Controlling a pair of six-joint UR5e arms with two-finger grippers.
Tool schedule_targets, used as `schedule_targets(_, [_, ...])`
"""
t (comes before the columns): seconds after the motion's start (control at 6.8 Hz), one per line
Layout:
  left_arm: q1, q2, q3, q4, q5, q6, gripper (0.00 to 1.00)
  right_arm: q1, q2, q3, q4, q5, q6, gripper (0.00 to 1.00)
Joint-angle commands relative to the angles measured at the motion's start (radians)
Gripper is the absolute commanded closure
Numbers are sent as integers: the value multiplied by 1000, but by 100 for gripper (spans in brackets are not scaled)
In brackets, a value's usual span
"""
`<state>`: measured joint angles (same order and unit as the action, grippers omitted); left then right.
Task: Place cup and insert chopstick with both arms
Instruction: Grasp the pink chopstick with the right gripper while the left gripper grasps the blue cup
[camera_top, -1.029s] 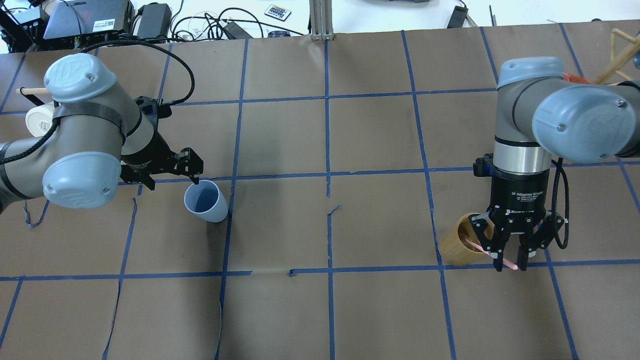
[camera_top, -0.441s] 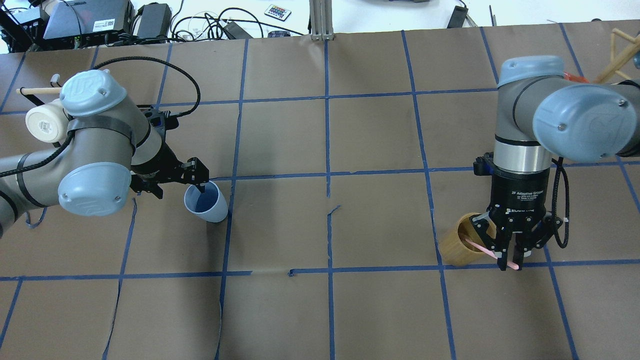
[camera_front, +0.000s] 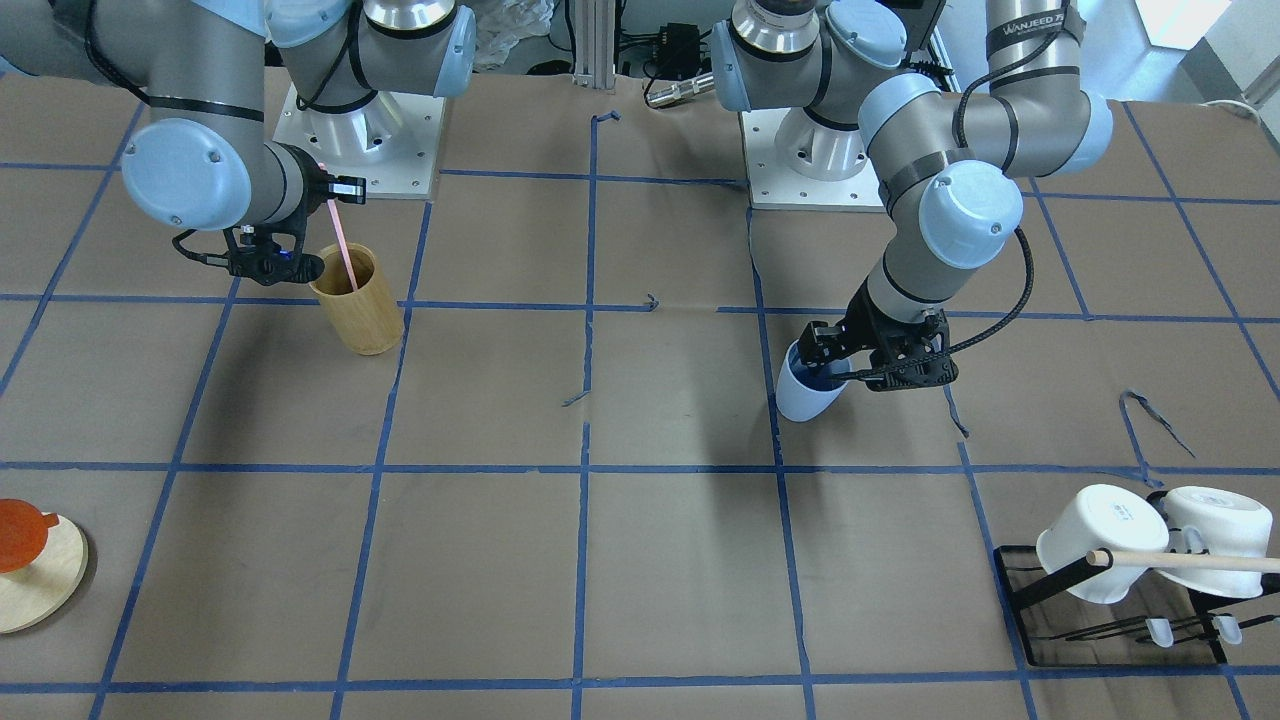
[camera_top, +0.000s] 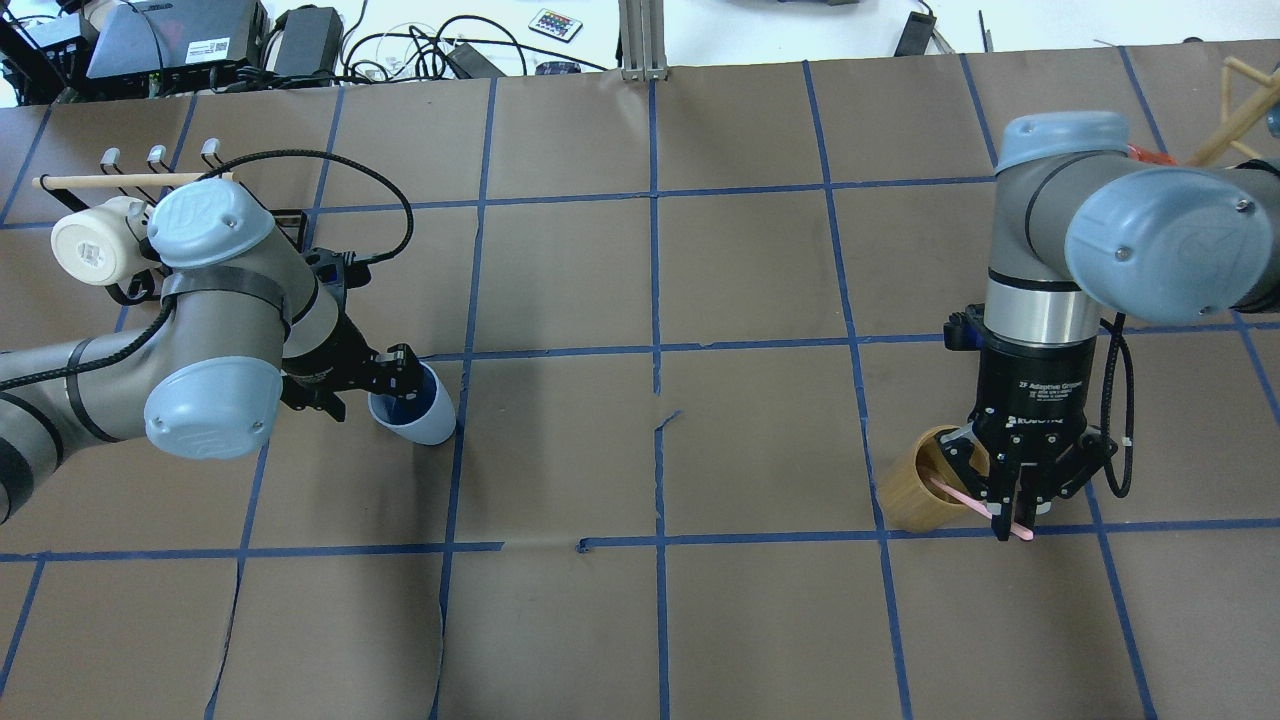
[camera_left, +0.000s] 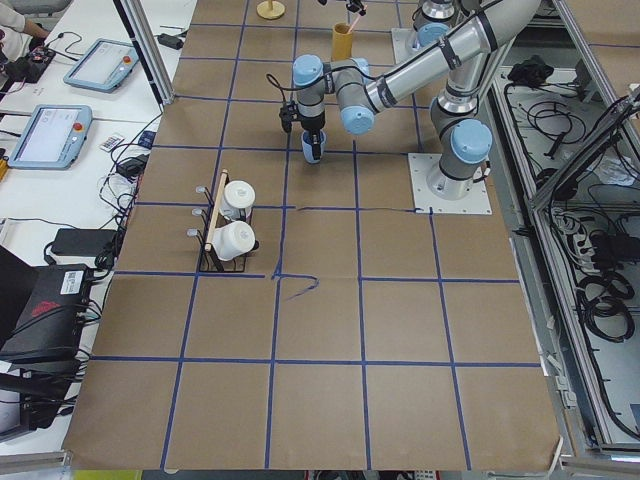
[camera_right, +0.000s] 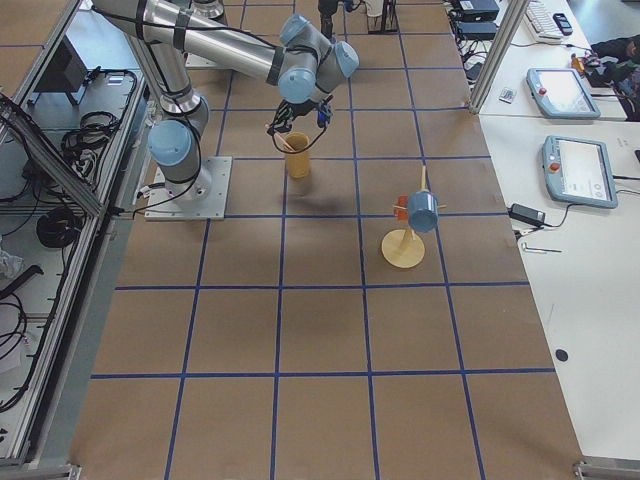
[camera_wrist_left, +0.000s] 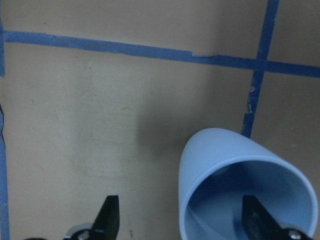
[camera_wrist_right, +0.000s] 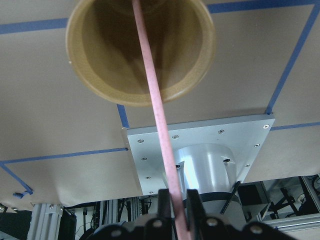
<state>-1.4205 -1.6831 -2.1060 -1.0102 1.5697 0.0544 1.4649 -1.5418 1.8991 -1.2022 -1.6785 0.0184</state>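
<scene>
Cup (camera_front: 808, 398), a small light-blue plastic tumbler, stands in the front-facing view toward the robot-left end of the brown papered table (camera_front: 650, 560), the left gripper (camera_front: 842, 378) at its rim. Overhead, the right gripper (camera_top: 1012, 520) hangs near the opposite end, above and beside a tan bamboo cylinder holder (camera_top: 900, 500). Left wrist view: open fingers (camera_wrist_left: 109, 220) straddle the cup's near wall, one inside. Right wrist view: fingers (camera_wrist_right: 194, 207) close around the thin pale-pink chopstick (camera_wrist_right: 152, 85), whose long axis runs down into that holder.

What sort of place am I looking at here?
Probably a robotics lab: two robot arms bolted to a table gridded with blue tape, teach pendants alongside, loose cables behind.
</scene>
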Motion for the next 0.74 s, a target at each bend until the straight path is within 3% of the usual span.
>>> schedule_targets(0.0, [0,-10,10,12,-5,74,100,0,0,-8,0,19,3,85])
schedule_targets(0.59, [-114,0,115,-14,-5,-26,100,0,3,-72,13,48,18,85])
